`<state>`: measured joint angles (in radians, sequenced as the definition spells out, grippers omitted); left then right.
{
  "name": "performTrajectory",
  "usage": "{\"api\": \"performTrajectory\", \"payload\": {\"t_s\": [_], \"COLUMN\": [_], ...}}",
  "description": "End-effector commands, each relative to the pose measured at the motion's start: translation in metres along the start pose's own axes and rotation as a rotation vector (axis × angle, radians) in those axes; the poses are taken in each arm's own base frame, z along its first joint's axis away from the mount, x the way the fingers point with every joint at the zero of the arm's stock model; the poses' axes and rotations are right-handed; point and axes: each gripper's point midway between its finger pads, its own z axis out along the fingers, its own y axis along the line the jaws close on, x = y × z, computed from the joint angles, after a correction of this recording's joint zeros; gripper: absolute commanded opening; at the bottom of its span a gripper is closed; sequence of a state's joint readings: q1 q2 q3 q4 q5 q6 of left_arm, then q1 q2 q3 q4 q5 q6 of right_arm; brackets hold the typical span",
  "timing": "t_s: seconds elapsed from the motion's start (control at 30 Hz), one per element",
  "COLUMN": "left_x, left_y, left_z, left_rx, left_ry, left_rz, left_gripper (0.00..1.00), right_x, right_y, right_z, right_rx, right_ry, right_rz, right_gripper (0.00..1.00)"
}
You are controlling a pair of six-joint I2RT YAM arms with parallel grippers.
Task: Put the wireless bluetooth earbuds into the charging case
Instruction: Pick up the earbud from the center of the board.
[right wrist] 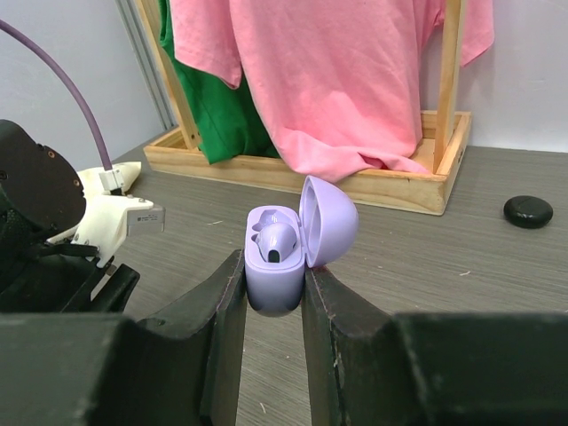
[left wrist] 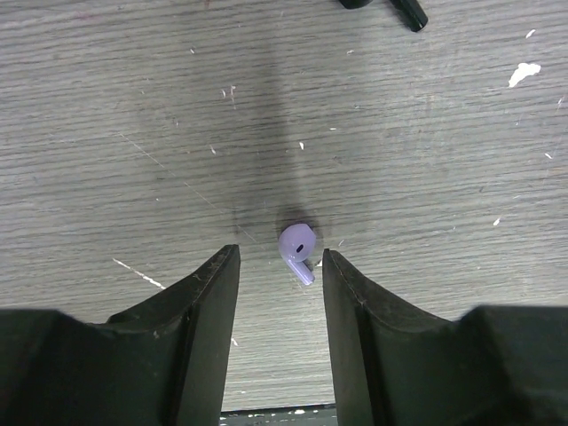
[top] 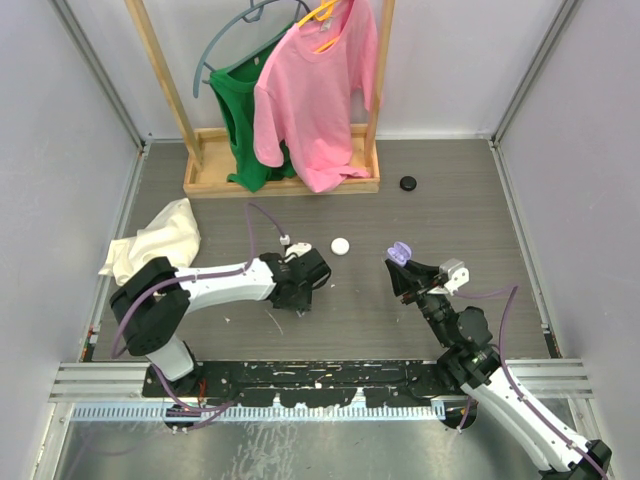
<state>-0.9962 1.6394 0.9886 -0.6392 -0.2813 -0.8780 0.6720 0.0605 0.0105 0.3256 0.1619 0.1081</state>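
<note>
A lilac earbud (left wrist: 298, 249) lies on the grey table just beyond the tips of my left gripper (left wrist: 280, 262), which is open and empty, its jaws either side of the earbud's stem end. My left gripper (top: 305, 272) sits low at the table's middle in the top view. My right gripper (right wrist: 272, 286) is shut on the lilac charging case (right wrist: 277, 262), held upright above the table with its lid (right wrist: 328, 222) open. One lilac earbud (right wrist: 276, 240) sits in the case. The case also shows in the top view (top: 400, 252), at my right gripper (top: 403, 264).
A wooden rack (top: 280, 175) with a green and a pink shirt (top: 318, 90) stands at the back. A cream cloth (top: 155, 240) lies at left. A white round case (top: 340, 245) lies mid-table, a black round case (top: 408, 183) at back right. Black earbuds (left wrist: 390, 7) lie near the left gripper.
</note>
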Motion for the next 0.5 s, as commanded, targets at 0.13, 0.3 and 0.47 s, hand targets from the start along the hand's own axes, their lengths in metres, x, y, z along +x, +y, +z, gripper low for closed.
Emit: {"api": "performTrajectory", "payload": {"t_s": [0.13,0.3,0.47], "left_x": [-0.012,-0.013,-0.012], "left_y": [-0.007,-0.01,-0.015], "left_z": [-0.004,-0.001,0.004], "left_rx": [0.067,0.071,0.069], "left_ry": [-0.014,-0.003,0.018], "left_rz": [-0.024,-0.03,-0.025], "left_gripper": [0.41,0.4,0.37], "right_x": [-0.006,-0.006,-0.005], "right_y": [0.003,0.003,0.003], "right_z": [0.002,0.002,0.002], "right_rx": [-0.013,-0.015,-0.012], "right_ry": [-0.035,-0.034,-0.031], "right_rz": [0.009,0.01,0.01], "right_gripper": [0.01,0.01,0.01]}}
